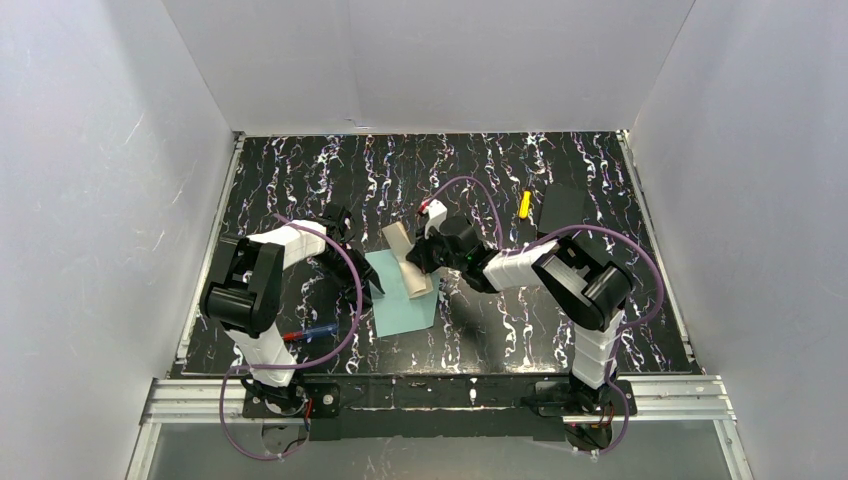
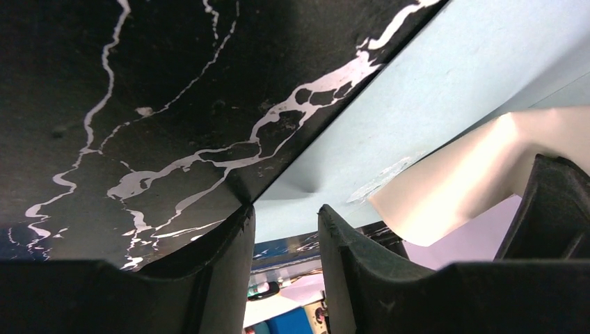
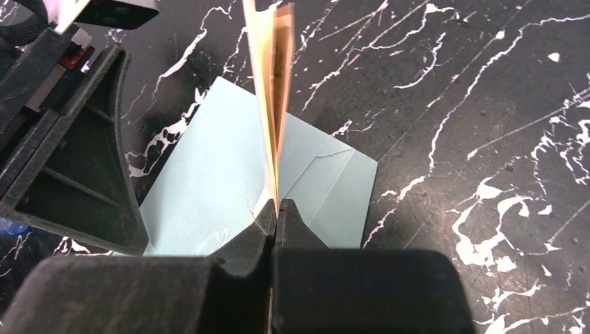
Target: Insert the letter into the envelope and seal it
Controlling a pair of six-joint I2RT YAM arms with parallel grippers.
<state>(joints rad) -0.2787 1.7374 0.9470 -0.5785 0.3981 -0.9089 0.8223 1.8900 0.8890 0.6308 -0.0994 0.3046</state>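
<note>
Letter [image 3: 273, 83]: folded, pinched tight in the right hand [image 3: 276, 209], standing up over the envelope [image 3: 202, 188] on the bench [image 3: 487, 139]. Left hand [image 2: 285, 216] spread a little, tips at the envelope's edge. May crumple or miss the opening if pushed down crooked; may shove the envelope away if not held still.

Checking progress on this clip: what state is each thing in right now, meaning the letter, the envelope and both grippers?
Letter: folded, standing on edge over the envelope, not inside it.
Envelope: lying flat on the table; whether the flap is open is unclear.
Right gripper: shut on the letter.
Left gripper: jaws apart, at the envelope's edge.
</note>
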